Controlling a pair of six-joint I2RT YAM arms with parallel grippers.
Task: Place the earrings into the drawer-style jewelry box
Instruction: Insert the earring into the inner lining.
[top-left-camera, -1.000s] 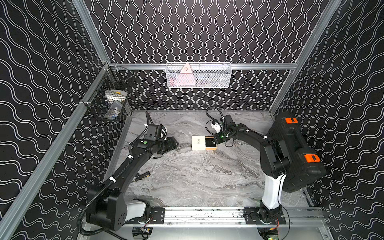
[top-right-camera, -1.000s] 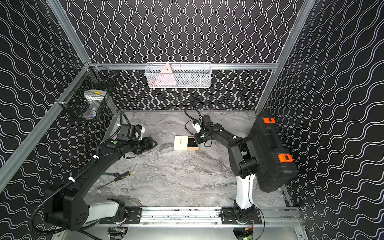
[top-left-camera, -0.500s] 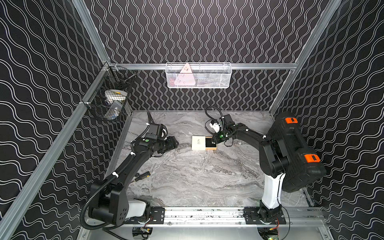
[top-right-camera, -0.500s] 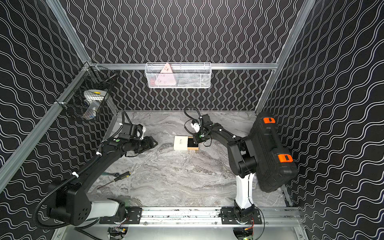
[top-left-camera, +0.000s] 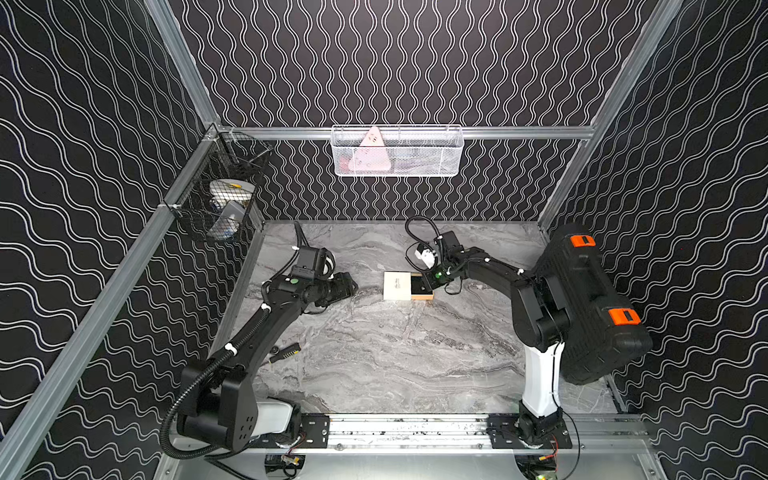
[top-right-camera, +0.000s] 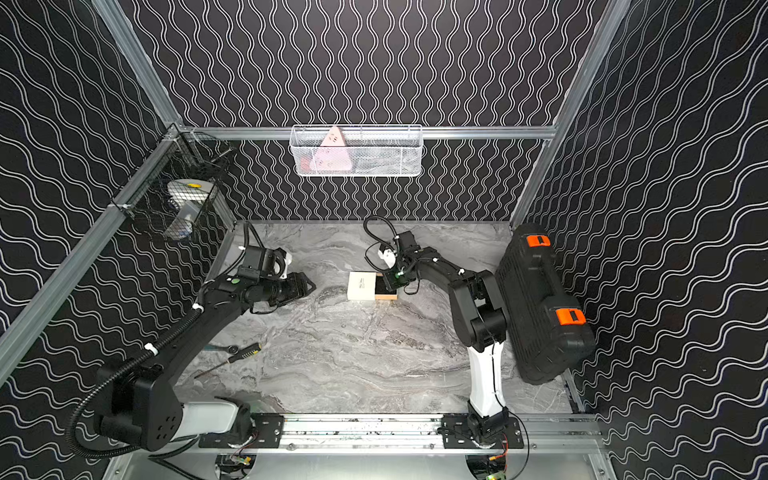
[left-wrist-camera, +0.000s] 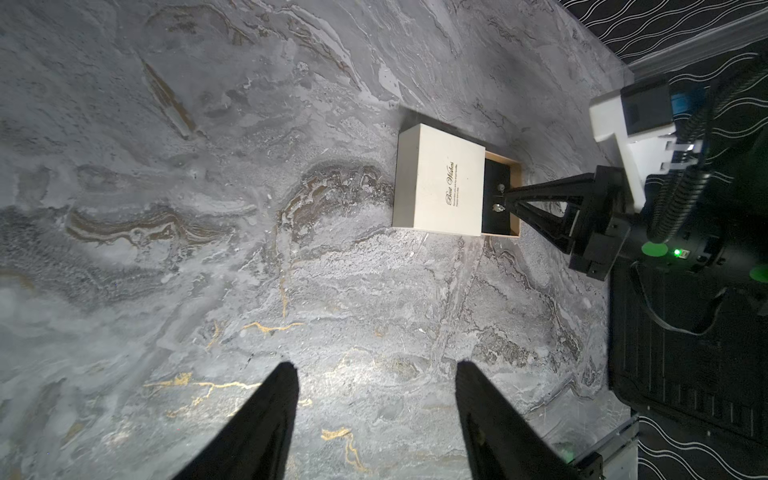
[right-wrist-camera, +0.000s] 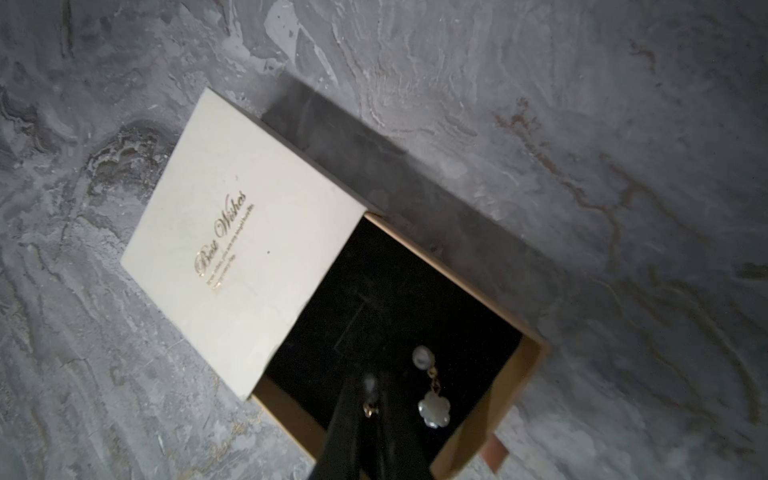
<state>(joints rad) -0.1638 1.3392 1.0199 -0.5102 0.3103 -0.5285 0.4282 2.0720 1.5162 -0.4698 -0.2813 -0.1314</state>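
Note:
The drawer-style jewelry box (top-left-camera: 397, 285) (top-right-camera: 360, 286) lies mid-table, a cream sleeve (right-wrist-camera: 241, 232) with its tan, black-lined drawer (left-wrist-camera: 516, 199) pulled out to the right. One of the earrings (right-wrist-camera: 432, 401), a pearl with a white flower, lies on the black lining. My right gripper (right-wrist-camera: 370, 388) (top-left-camera: 426, 286) hangs over the drawer, shut on a second earring (right-wrist-camera: 369, 405). In the left wrist view both earrings show as pale specks (left-wrist-camera: 498, 208) at the right gripper's tip. My left gripper (left-wrist-camera: 374, 370) (top-left-camera: 351, 286) stands open and empty left of the box.
A big black case (top-left-camera: 590, 303) with orange latches leans at the right wall behind the right arm. A screwdriver (top-right-camera: 245, 351) lies on the marble near the left arm. A white mesh basket (top-left-camera: 397, 151) hangs on the back wall and a black one (top-left-camera: 220, 203) on the left.
The left arm's lower links have swung slightly while its gripper stays about where it was. The right gripper has stayed over the drawer.

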